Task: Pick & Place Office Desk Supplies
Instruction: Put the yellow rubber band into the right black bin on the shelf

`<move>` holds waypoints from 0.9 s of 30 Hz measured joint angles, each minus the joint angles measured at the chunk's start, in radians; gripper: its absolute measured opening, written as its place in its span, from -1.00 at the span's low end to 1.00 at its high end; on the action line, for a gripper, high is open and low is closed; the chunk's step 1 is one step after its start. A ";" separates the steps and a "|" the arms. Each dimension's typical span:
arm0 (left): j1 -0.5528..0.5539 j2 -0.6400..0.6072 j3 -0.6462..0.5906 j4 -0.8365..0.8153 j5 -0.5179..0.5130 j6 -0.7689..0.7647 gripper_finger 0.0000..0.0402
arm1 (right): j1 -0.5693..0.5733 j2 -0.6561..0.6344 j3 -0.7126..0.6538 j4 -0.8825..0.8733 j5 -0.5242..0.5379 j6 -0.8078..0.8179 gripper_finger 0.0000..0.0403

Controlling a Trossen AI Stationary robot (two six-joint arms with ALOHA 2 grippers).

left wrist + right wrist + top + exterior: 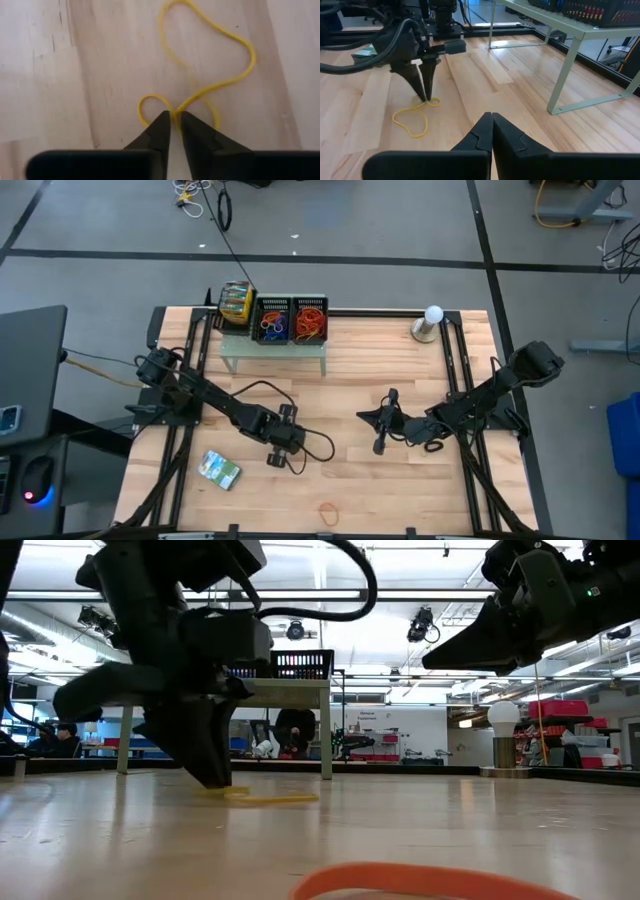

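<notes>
A yellow rubber band (210, 75) lies flat on the table (400, 490), in front of the pale-green shelf (273, 356). It appears pinched at one bend by the left gripper (173, 122), whose tips are nearly together; a straight lift would suit. The right gripper (492, 122) is held shut nearby, beside the band. Nothing is seen obstructing.
</notes>
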 joint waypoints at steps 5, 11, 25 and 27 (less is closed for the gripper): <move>0.000 -0.033 -0.001 -0.018 -0.001 -0.068 -0.97 | 0.000 0.000 0.000 0.000 -0.001 0.000 -0.97; -0.005 -0.151 -0.001 -0.054 -0.037 -0.151 -0.98 | 0.000 0.000 0.000 0.001 -0.002 0.000 -0.97; 0.054 -0.492 0.118 -0.094 -0.262 -0.239 -0.99 | 0.000 0.000 0.000 0.004 0.000 -0.002 -0.97; 0.094 -0.492 0.179 -0.114 -0.263 -0.209 -0.99 | 0.000 0.000 0.000 0.005 0.000 -0.002 -0.97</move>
